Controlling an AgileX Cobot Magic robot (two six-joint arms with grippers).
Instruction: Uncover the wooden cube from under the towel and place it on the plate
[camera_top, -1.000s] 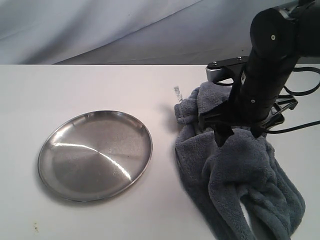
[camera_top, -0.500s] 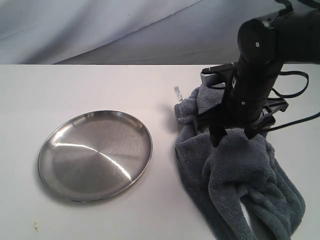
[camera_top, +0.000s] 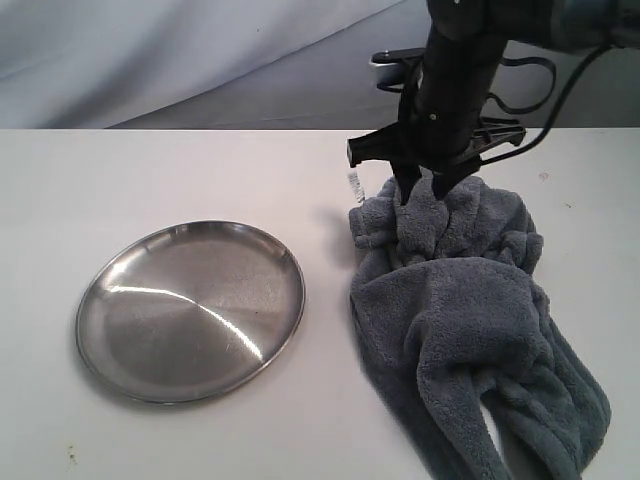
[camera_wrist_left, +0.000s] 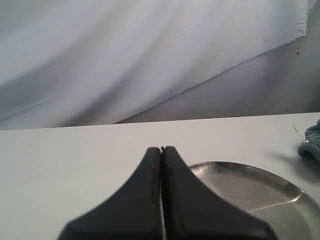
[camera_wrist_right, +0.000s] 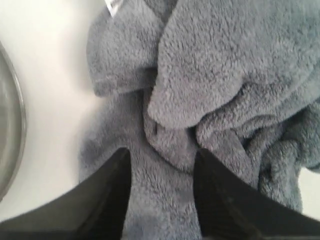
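Two tools show: the right tool (camera_top: 424, 188), spread apart, hovers over the bunched towel (camera_top: 470, 330) toward the counter's (camera_top: 150, 170) far edge, while the left tool (camera_wrist_left: 161, 149), pressed closed on nothing, faces the plate (camera_wrist_left: 250, 185).

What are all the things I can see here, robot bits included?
towel: one, blue-gray, crumpled on the table's right in the exterior view, apart from the plate
tag: one, white, on the towel's edge towards the plate
plate: one, shiny silver, on the table's left, nothing on it
wooden cube: none visible
table: one, white, under everything
backdrop: one, pale cloth, behind the table
right gripper: one, black, open, at the towel's far bunch
left gripper: one, black, shut, plate just beyond it
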